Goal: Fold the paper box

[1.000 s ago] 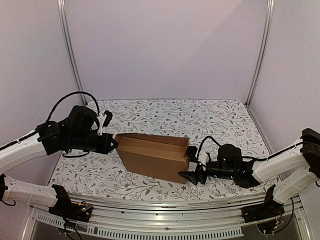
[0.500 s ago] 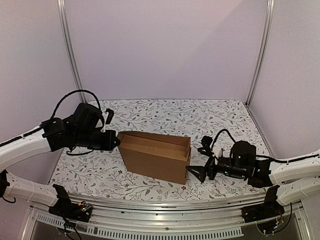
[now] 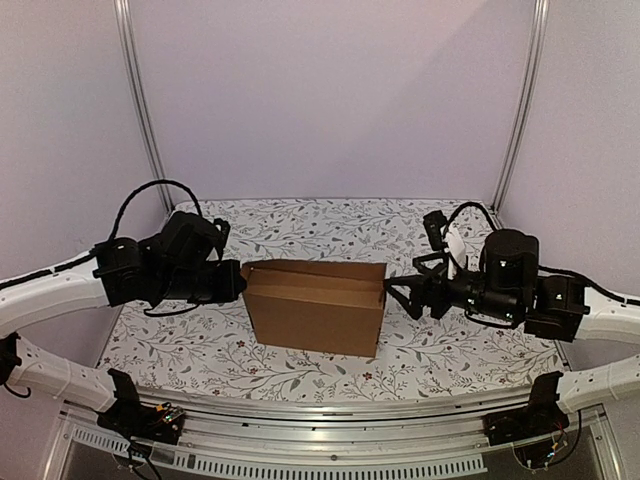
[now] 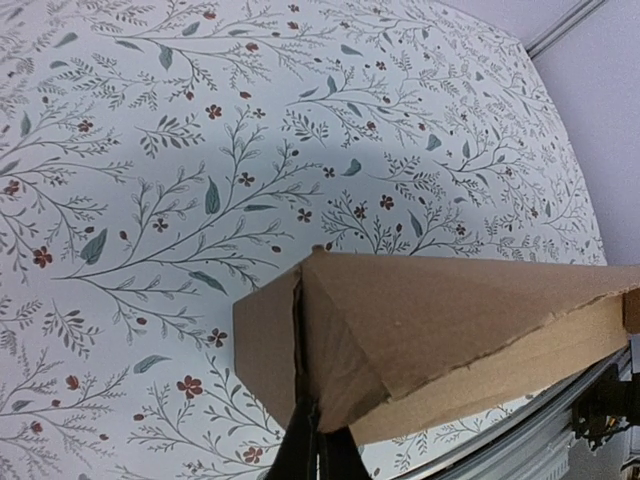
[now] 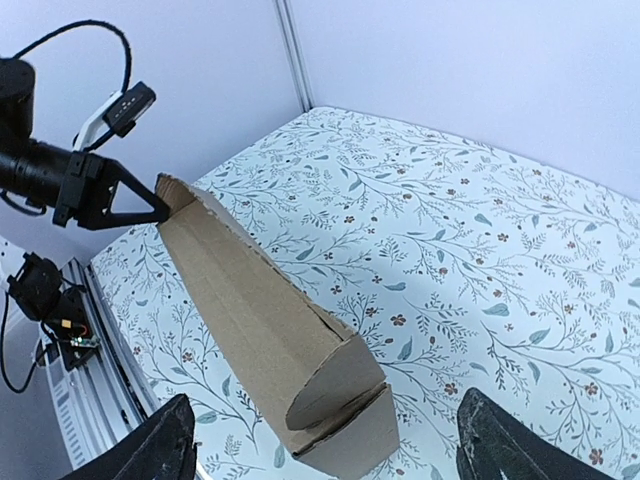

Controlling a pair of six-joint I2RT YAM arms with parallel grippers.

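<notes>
The paper box point(image 3: 315, 305) is plain brown cardboard, standing on the middle of the floral table with its top still open. My left gripper point(image 3: 238, 282) is shut, its tips pressed against the seam at the box's left end point(image 4: 300, 350); the dark fingers point(image 4: 300, 450) show at the bottom edge of the left wrist view. My right gripper point(image 3: 400, 296) hovers just off the box's right end, open and holding nothing. In the right wrist view the box point(image 5: 250, 300) runs away from that gripper point(image 5: 330, 445), its rounded end flap point(image 5: 335, 385) between the spread fingers point(image 5: 165, 445).
A floral cloth point(image 3: 330, 230) covers the table. The aluminium rail point(image 3: 320, 412) runs along the near edge, also the rail point(image 5: 100, 330) in the right wrist view. Frame posts point(image 3: 140, 100) and lilac walls enclose the back and sides.
The box is still an open-topped tray. My right gripper lifted away from its front right corner, rose and opened wide. The left gripper shifted slightly right.
</notes>
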